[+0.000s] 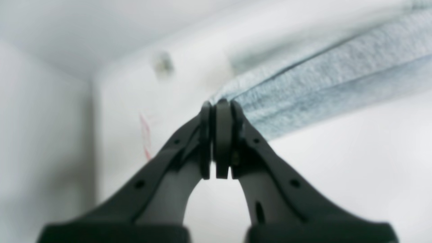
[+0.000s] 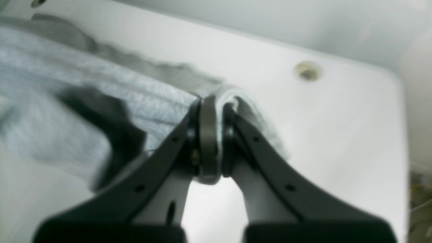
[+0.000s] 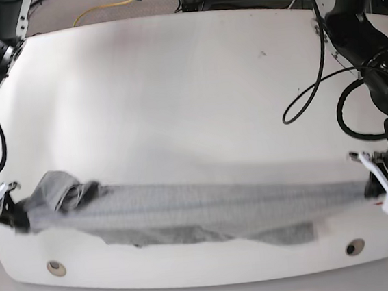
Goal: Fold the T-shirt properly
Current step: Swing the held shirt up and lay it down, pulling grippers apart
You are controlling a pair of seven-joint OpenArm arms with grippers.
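Stretching the T-shirt [image 3: 200, 210] taut along the worktop's [image 3: 174, 85] near edge: left tool [image 1: 218, 104] and right tool [image 2: 212, 101] each clenched on an end, spreading it for folding.

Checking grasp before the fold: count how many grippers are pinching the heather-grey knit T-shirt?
2. The left gripper clamps one end of the heather-grey knit T-shirt; the right gripper clamps the opposite end.

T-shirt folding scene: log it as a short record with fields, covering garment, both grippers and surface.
garment: T-shirt, grey, stretched in a long band between the two arms
left gripper: shut on one end of the shirt
right gripper: shut on the other end
surface: white table, shirt near its front edge
fold state: bunched, not yet folded flat
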